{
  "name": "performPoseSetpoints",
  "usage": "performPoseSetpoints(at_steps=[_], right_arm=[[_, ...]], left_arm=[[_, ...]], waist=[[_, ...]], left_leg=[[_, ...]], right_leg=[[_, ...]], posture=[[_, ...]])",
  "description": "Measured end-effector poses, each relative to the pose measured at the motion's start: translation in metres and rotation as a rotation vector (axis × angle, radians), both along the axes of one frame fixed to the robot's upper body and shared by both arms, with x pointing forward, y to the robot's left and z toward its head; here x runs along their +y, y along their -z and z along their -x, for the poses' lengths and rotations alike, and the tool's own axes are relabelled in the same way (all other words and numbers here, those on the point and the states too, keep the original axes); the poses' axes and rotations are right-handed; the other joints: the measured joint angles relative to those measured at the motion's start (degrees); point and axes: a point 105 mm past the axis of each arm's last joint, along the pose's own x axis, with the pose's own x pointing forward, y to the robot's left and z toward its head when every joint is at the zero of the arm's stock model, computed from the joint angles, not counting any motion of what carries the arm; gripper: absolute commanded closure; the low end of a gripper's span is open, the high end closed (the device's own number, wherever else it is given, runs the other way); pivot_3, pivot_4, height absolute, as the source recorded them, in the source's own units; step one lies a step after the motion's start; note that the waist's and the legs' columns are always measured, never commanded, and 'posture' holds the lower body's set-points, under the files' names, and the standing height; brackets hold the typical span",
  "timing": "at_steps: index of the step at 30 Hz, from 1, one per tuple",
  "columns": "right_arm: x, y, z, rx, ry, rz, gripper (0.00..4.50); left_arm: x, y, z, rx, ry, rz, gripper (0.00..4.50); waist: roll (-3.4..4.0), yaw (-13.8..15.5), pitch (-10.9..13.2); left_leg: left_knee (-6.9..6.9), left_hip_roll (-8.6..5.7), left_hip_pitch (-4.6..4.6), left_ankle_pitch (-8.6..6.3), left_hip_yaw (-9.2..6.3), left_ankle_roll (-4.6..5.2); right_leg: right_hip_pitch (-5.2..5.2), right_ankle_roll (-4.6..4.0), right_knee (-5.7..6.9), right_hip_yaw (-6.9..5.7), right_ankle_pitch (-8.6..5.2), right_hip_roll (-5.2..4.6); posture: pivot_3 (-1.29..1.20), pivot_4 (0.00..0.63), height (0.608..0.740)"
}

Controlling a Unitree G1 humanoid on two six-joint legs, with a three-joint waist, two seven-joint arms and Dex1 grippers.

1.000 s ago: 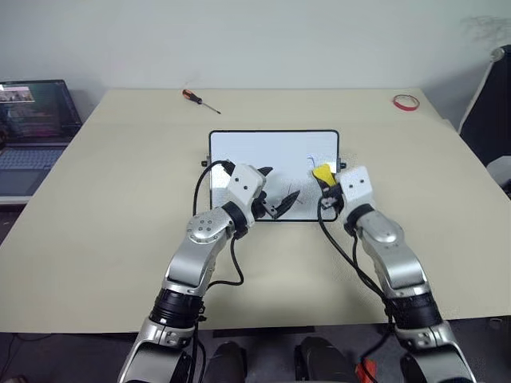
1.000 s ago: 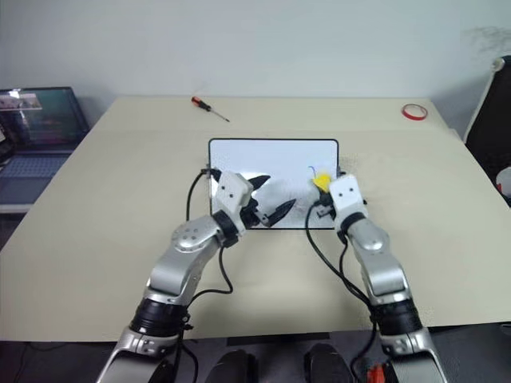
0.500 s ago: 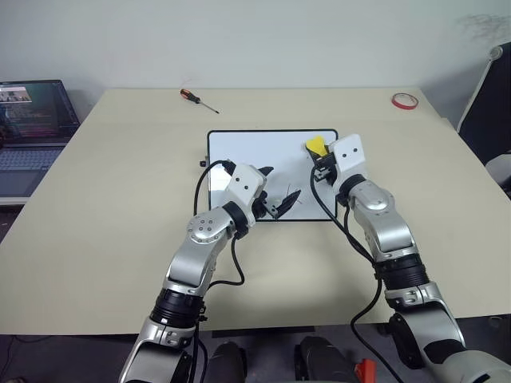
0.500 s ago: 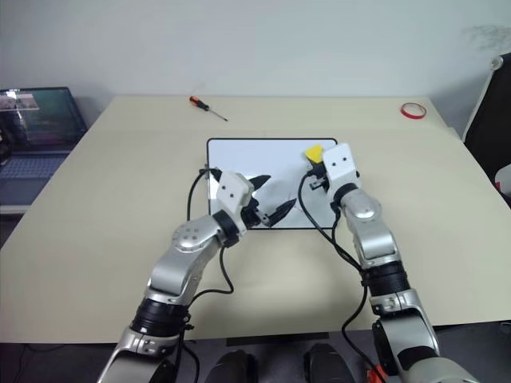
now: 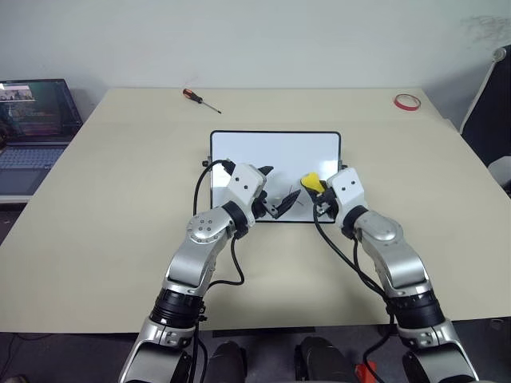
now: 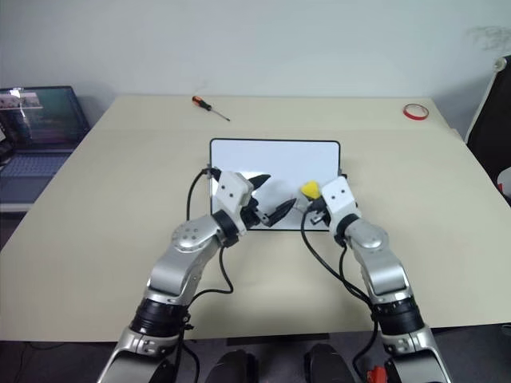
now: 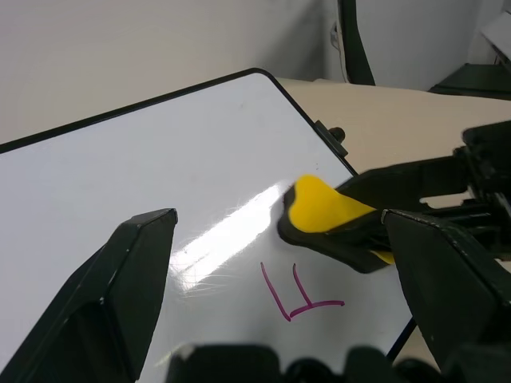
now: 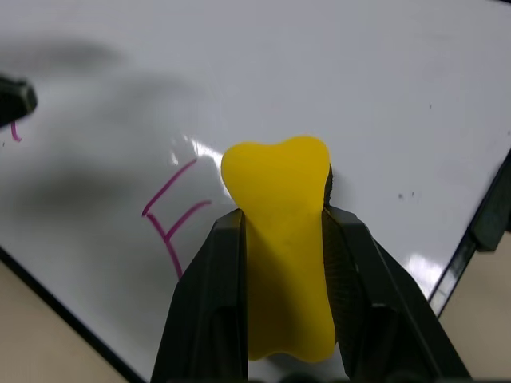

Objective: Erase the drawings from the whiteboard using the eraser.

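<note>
The whiteboard (image 5: 271, 152) lies flat in the middle of the table. My right gripper (image 8: 283, 214) is shut on the yellow eraser (image 5: 311, 183), which is low over the board's near right part with its dark underside (image 7: 319, 239) toward the surface. Of the drawings, a pink F-like mark (image 7: 299, 295) sits just beside the eraser, toward the board's near edge, and a scrap of another pink mark (image 8: 14, 132) shows farther left. My left gripper (image 5: 278, 185) hangs open over the board's near middle, level, with nothing between its fingers.
An orange-handled screwdriver (image 5: 200, 100) lies at the table's far left and a red tape ring (image 5: 405, 101) at the far right. An open laptop (image 5: 32, 132) stands left of the table. A dark chair (image 5: 491, 104) is beyond the right edge.
My right gripper carried the eraser out to the board's far right, then back toward me and leftward, next to the F mark. A blue mark near the right edge no longer shows. The left arm stayed still.
</note>
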Motion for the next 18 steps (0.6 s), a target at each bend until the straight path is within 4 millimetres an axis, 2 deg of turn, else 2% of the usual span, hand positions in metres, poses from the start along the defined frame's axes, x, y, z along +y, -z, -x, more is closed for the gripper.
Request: performPoseSetpoints(at_steps=[11, 15, 18], right_arm=[[-0.011, -0.010, -0.001, -0.018, 0.045, -0.101, 3.52], [-0.018, -0.015, 0.002, -0.036, 0.069, -0.141, 3.52], [-0.022, -0.022, 0.009, -0.066, 0.069, -0.163, 3.52]], left_arm=[[-0.001, 0.003, 0.004, 0.016, 0.023, 0.013, 0.00], [0.007, 0.012, 0.017, 0.048, 0.042, 0.019, 0.00], [0.023, 0.020, 0.033, 0.069, 0.038, 0.030, 0.00]], waist=[[-0.01, 0.18, 0.04], [0.02, 0.29, 0.06], [0.11, 0.12, 0.11]], left_leg=[[-0.03, 0.00, -0.13, 0.00, 0.00, 0.00], [-0.05, 0.07, -0.48, 0.00, 0.00, -0.01], [-0.11, 0.16, -0.69, 0.00, -0.05, -0.02]], right_leg=[[-0.13, 0.00, -0.03, 0.00, 0.00, 0.01], [-0.45, 0.00, -0.07, 0.02, -0.01, 0.00], [-0.64, -0.01, -0.21, 0.03, -0.01, -0.07]], posture=[[0.00, 0.150, 0.740], [0.00, 0.150, 0.740], [0.00, 0.150, 0.740]])
